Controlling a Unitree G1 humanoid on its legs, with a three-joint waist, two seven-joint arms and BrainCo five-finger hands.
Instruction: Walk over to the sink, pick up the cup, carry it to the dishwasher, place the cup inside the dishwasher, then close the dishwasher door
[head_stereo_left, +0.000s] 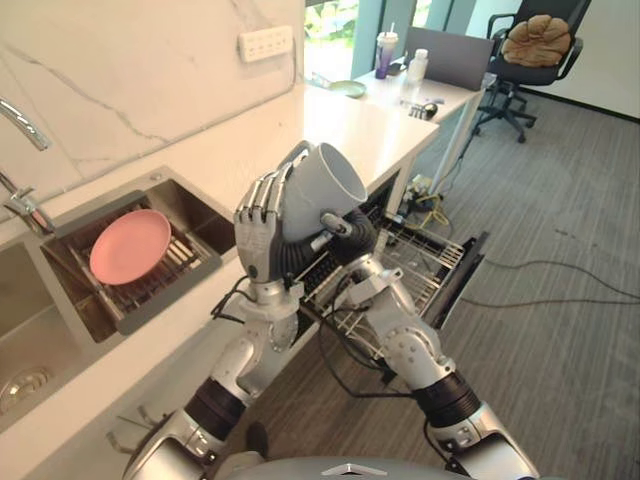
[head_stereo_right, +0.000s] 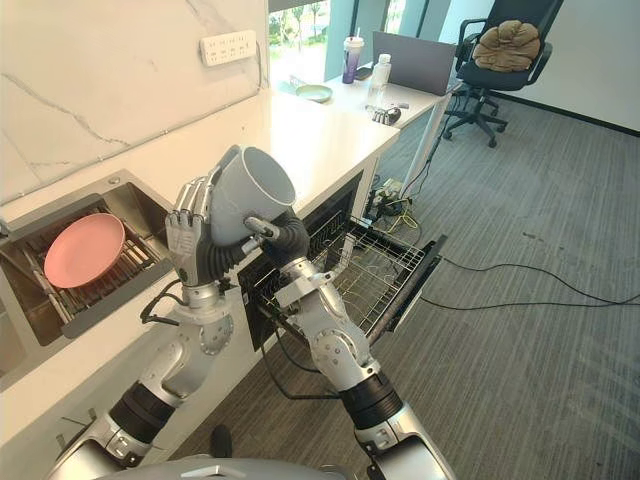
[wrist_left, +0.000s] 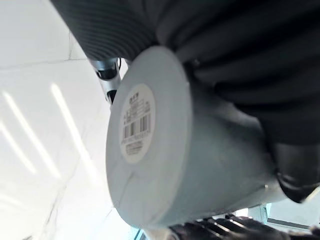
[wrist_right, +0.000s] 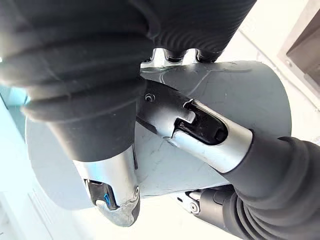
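Leftmost, a round pink plate (head_stereo_left: 130, 246) lay on the steel sink (head_stereo_left: 203, 217) rack. The left hand (head_stereo_left: 258, 235) curled round the smooth grey cup (head_stereo_left: 318, 190), held aloft. The right hand (head_stereo_left: 350, 236) clasped it too, near the open dishwasher (head_stereo_left: 425, 265) and its wire basket.

I hold the pale grey cup (head_stereo_left: 322, 185) tilted between my left hand (head_stereo_left: 258, 228) and right hand (head_stereo_left: 348, 238), mouth up and outward, labelled base behind, above the open dishwasher (head_stereo_left: 465, 268), its wire rack (head_stereo_left: 420, 255) pulled out.
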